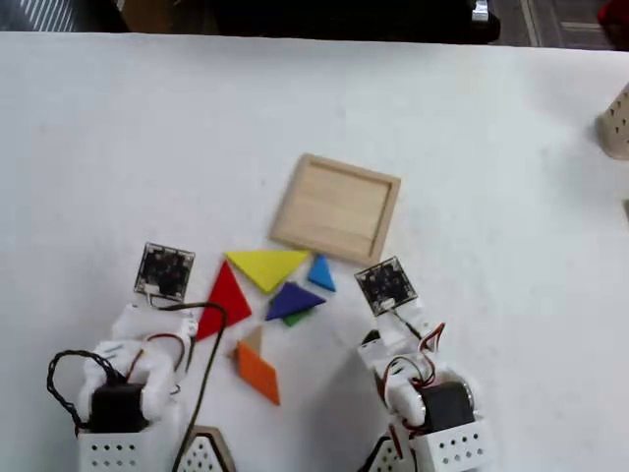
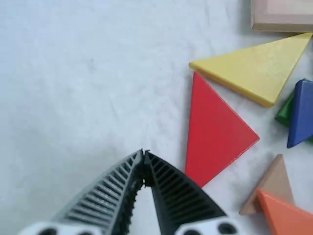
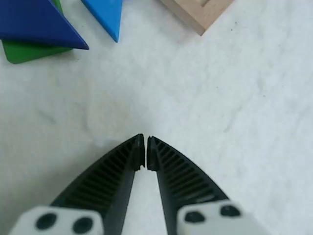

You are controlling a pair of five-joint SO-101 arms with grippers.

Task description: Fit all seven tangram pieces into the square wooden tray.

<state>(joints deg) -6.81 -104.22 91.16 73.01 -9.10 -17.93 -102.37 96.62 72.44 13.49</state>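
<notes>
The square wooden tray (image 1: 336,208) lies empty at mid-table, tilted. Just in front of it lie the pieces: a yellow triangle (image 1: 265,266), a red triangle (image 1: 225,300), a light blue triangle (image 1: 320,272), a dark blue triangle (image 1: 292,300) on top of a green piece (image 1: 299,317), a tan triangle (image 1: 253,340) and an orange parallelogram (image 1: 258,373). My left gripper (image 2: 145,155) is shut, with nothing held, just beside the red triangle (image 2: 215,132). My right gripper (image 3: 145,142) is shut over bare table, short of the light blue triangle (image 3: 105,14) and the tray corner (image 3: 198,13).
Both arm bases (image 1: 118,413) (image 1: 437,418) stand at the table's near edge with loose cables around them. A pale perforated object (image 1: 616,123) sits at the far right edge. White tabletop stretches wide behind and beside the tray.
</notes>
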